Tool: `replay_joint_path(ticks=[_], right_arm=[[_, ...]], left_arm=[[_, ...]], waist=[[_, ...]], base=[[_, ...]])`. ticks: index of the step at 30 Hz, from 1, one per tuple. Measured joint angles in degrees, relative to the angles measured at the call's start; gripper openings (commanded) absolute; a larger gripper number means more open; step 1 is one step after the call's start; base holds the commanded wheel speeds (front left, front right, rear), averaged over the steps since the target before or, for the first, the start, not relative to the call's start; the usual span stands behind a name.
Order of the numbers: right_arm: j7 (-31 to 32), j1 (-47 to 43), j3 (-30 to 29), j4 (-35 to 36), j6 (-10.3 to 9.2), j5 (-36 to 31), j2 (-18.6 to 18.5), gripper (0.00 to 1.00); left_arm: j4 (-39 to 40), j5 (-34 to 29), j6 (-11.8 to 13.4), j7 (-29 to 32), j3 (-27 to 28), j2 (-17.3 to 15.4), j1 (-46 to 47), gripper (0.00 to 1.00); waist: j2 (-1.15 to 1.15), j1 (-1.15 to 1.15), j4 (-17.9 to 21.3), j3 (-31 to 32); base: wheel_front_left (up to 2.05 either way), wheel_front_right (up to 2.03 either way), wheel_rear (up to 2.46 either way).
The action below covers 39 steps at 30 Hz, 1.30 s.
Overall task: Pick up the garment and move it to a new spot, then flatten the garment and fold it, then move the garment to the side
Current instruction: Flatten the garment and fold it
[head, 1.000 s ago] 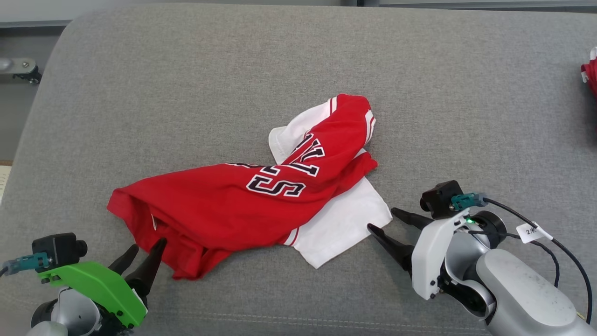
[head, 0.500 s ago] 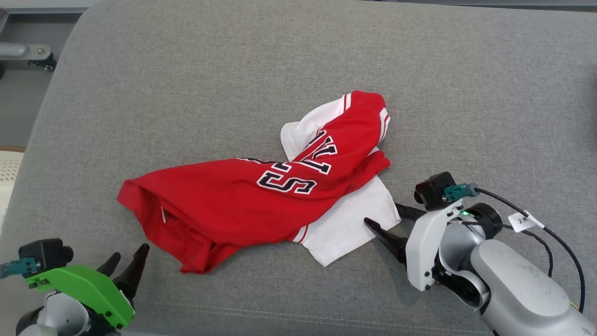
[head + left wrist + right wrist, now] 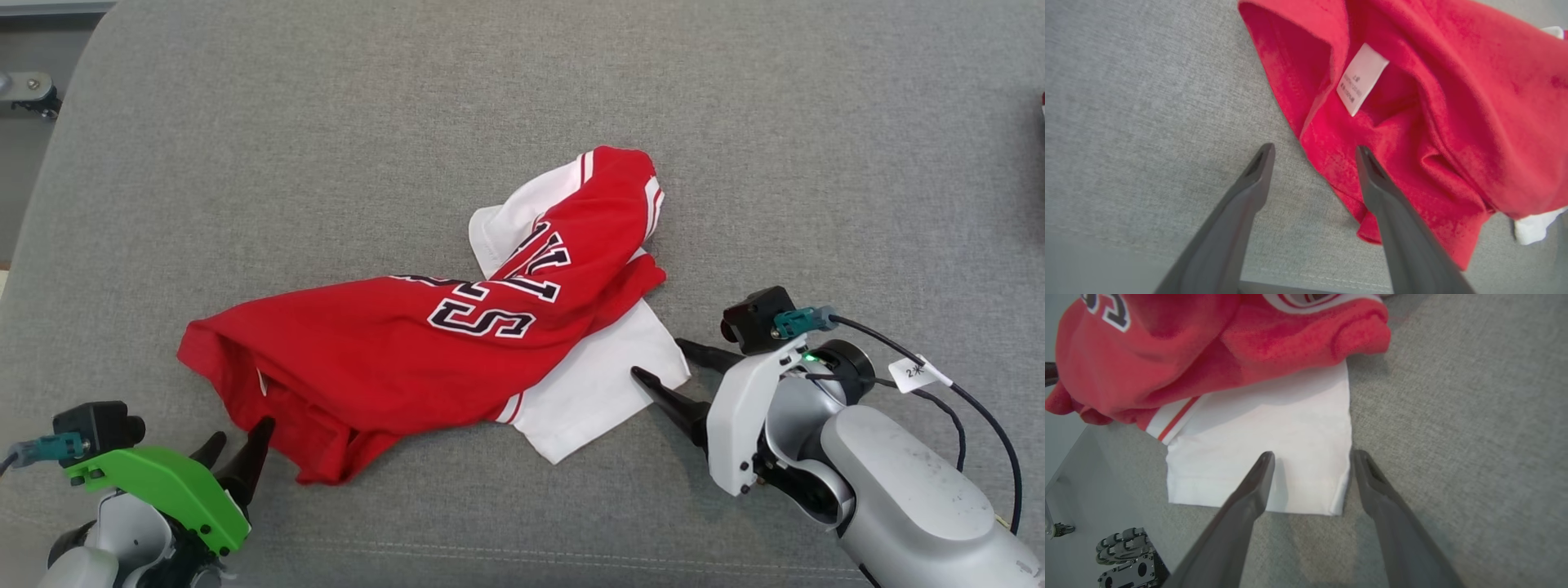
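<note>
At the near left of the grey bench, the left gripper stands wide open and holds nothing. Its wrist view shows what the head view hides: the red hem runs between the two fingers of the left gripper, one finger over bare cloth-covered bench and the other over the garment. A white care label lies inside the fold beyond. Half a second ago these fingertips stood clear of the hem; now one reaches it.

The garment lies crumpled mid-bench, red with dark, white-edged lettering, and a white sleeve sticks out at its right. The right gripper, also fully spread and empty, now has its tips at that sleeve's corner. Its wrist view shows the right gripper with one finger over the white sleeve and the other just beside its edge.
</note>
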<state>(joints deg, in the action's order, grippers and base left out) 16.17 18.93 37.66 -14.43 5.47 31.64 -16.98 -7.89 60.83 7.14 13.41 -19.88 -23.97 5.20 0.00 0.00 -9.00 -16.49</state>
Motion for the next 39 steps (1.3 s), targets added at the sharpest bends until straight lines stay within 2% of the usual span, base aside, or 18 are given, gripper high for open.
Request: replay_joint_path(ticks=[11, 14, 16, 18, 19, 20, 21, 22, 24, 25, 26, 28, 29, 34, 39], right_arm=[[-0.09, 0.61, -0.22, -0.23, 0.0, 0.0, 0.13, 1.0], [-0.37, 0.66, -0.27, -0.29, -0.01, 0.0, 0.16, 1.0], [-0.51, 0.71, -0.3, -0.36, 0.0, 0.0, 0.18, 1.0], [-0.51, 0.86, -0.31, -0.49, 0.0, 0.0, 0.18, 1.0], [-0.52, 0.91, -0.32, -0.57, 0.0, 0.0, 0.18, 1.0], [-0.53, 0.95, -0.32, -0.65, 0.0, 0.0, 0.19, 1.0], [-0.57, 0.96, -0.32, -0.7, 0.0, 0.01, 0.19, 1.0], [-0.57, 0.96, -0.32, -0.77, 0.0, 0.01, 0.2, 0.93], [-0.58, 0.97, -0.41, -0.94, 0.0, 0.01, 0.18, 0.49], [-0.58, 0.98, -0.45, -1.05, -0.01, 0.01, 0.16, 0.49], [-0.59, 0.99, -0.56, -1.19, -0.01, 0.01, 0.14, 0.54], [-0.59, 1.0, -0.65, -1.3, -0.01, 0.01, 0.08, 0.89], [-0.59, 1.01, -0.69, -1.38, -0.01, 0.01, -0.02, 0.98], [-1.02, 0.93, -0.78, -1.8, -0.01, 0.03, -0.22, 1.0], [-1.29, 0.41, -1.18, -2.31, -0.09, 0.12, -0.87, 1.0]], left_arm=[[-2.45, -0.01, 0.0, 0.52, -0.3, 1.27, 2.21, 1.0], [-2.6, -0.01, 0.0, 0.67, -0.54, 1.58, 2.66, 0.8], [-2.65, -0.01, 0.0, 0.68, -0.76, 1.82, 3.1, 0.49], [-2.63, 0.0, -0.01, 0.7, -0.92, 2.07, 3.38, 0.31], [-2.61, -0.01, -0.05, 0.75, -1.01, 2.21, 3.46, 0.11], [-2.57, 0.0, -0.14, 0.9, -1.19, 2.3, 3.51, 0.0], [-2.46, 0.0, -0.42, 1.25, -1.44, 2.3, 3.54, 0.0], [-2.31, 0.0, -0.6, 1.27, -1.64, 2.31, 3.54, 0.0], [-1.75, 0.0, -0.92, 1.78, -1.79, 2.22, 3.55, 0.0], [-1.18, 0.05, -1.19, 2.01, -1.81, 2.1, 3.54, 0.0], [-0.4, 0.38, -1.54, 2.22, -1.67, 1.96, 3.54, 0.0], [0.41, 0.56, -1.7, 2.27, -1.54, 1.6, 3.54, 0.0], [1.41, 0.57, -2.1, 2.44, -1.37, 1.0, 3.54, 0.0], [6.55, 0.66, -3.38, 2.97, 0.38, -2.77, 3.3, 0.0], [11.55, 2.55, -4.6, 3.7, 1.43, -4.2, 1.75, 0.0]], waist=[[0.0, 0.0, 0.33, -0.81], [0.0, 0.0, 0.37, -0.95], [0.0, 0.0, 0.38, -1.01], [0.0, 0.0, 0.37, -1.05], [0.0, 0.0, 0.36, -1.05], [0.0, 0.0, 0.34, -1.04], [0.0, 0.0, 0.31, -1.03], [0.0, 0.0, 0.28, -1.01], [0.0, 0.0, 0.18, -0.96], [0.0, 0.0, 0.14, -0.92], [0.0, 0.0, 0.09, -0.87], [0.0, 0.0, 0.03, -0.81], [0.0, -0.01, -0.03, -0.75], [0.0, 0.0, -0.46, -0.25], [0.0, 0.0, -1.47, 0.41]], base=[[0.0, 0.0, 0.0], [0.0, 0.0, 0.0], [0.0, 0.0, 0.0], [0.0, 0.0, 0.0], [0.0, 0.0, 0.0], [0.0, 0.0, 0.0], [0.0, 0.0, 0.0], [0.0, 0.0, 0.0], [0.0, 0.0, 0.0], [0.0, 0.0, 0.0], [0.0, 0.0, 0.0], [0.0, 0.0, 0.0], [0.0, 0.0, 0.0], [0.0, 0.0, 0.0], [0.0, 0.0, 0.0]])
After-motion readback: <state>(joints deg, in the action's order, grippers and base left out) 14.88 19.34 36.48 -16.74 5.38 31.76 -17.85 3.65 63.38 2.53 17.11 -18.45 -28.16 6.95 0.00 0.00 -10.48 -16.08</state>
